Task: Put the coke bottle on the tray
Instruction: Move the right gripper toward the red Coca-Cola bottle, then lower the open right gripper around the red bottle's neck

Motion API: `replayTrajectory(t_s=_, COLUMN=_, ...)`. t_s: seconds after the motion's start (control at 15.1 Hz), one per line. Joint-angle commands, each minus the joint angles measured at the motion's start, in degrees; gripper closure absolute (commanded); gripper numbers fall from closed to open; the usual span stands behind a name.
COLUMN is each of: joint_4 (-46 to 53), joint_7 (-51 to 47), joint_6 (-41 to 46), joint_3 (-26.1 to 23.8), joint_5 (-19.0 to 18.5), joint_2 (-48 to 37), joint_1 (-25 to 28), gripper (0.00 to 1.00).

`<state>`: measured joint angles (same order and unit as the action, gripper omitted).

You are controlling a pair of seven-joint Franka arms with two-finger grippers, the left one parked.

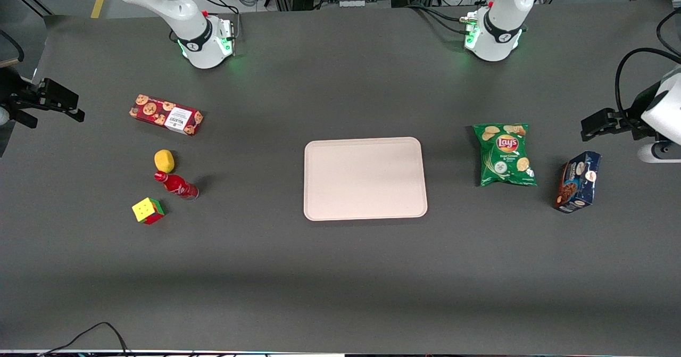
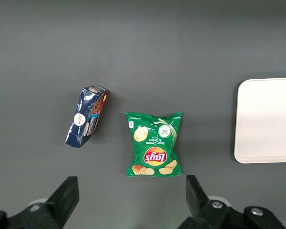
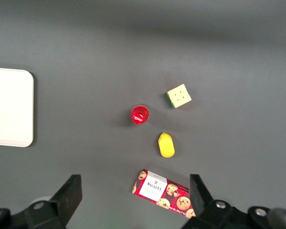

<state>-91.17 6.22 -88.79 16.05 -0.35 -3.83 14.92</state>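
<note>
Nearest the front camera, toward the working arm's end of the worktop, sits a small cube with yellow, green and red faces (image 1: 148, 210). Just past it stands the slim coke bottle with its red cap and red label (image 1: 177, 184), upright on the dark grey table (image 1: 340, 272) as far as the wrist view suggests, since only the round cap (image 3: 139, 115) shows there. A little farther from the camera is a yellow lemon-shaped object (image 1: 164, 160), close beside the bottle, and farther again the red cookie box with a white label (image 1: 166, 114).

The large pale pink-beige rectangular tray (image 1: 365, 178) lies bare at the worktop's centre, well apart from the bottle.

The right arm's gripper (image 1: 45, 100) hangs at the working arm's edge of the worktop, its 2 black fingers (image 3: 69, 198) spread wide and holding nothing.

The reach comes first, I'd say. Come down straight over the cap and close on the neck or label, with the fingers turned so neither one nudges the cube or the lemon shape. Lift clear before crossing, then set it down upright inside the tray's rim.
</note>
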Motion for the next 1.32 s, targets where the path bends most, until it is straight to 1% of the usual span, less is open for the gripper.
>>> replayTrajectory(t_s=0.0, joint_4=2.0, joint_7=-1.8, joint_6=1.6, joint_3=0.1, joint_5=-0.2, joint_2=1.1, joint_1=0.5, gripper=0.0)
replayTrajectory(t_s=0.26, joint_4=2.0, joint_7=-1.9, joint_6=1.5, joint_3=0.1, joint_5=-0.1, joint_2=1.8, joint_1=0.6, gripper=0.0)
replayTrajectory(t_s=0.53, joint_4=2.0, joint_7=-2.3, joint_6=0.1, joint_3=-0.6, joint_5=0.1, joint_2=6.2, joint_1=1.2, gripper=0.0)
replayTrajectory(t_s=0.66, joint_4=0.2, joint_7=-2.4, joint_6=-2.7, joint_3=-1.1, joint_5=0.0, joint_2=8.0, joint_1=1.1, gripper=0.0)
replayTrajectory(t_s=0.79, joint_4=-5.0, joint_7=-2.4, joint_6=-8.2, joint_3=-1.1, joint_5=0.0, joint_2=7.8, joint_1=1.1, gripper=0.0)
replayTrajectory(t_s=1.26, joint_4=-28.1, joint_7=-2.2, joint_6=-34.3, joint_3=-1.2, joint_5=0.0, joint_2=5.7, joint_1=0.9, gripper=0.0)
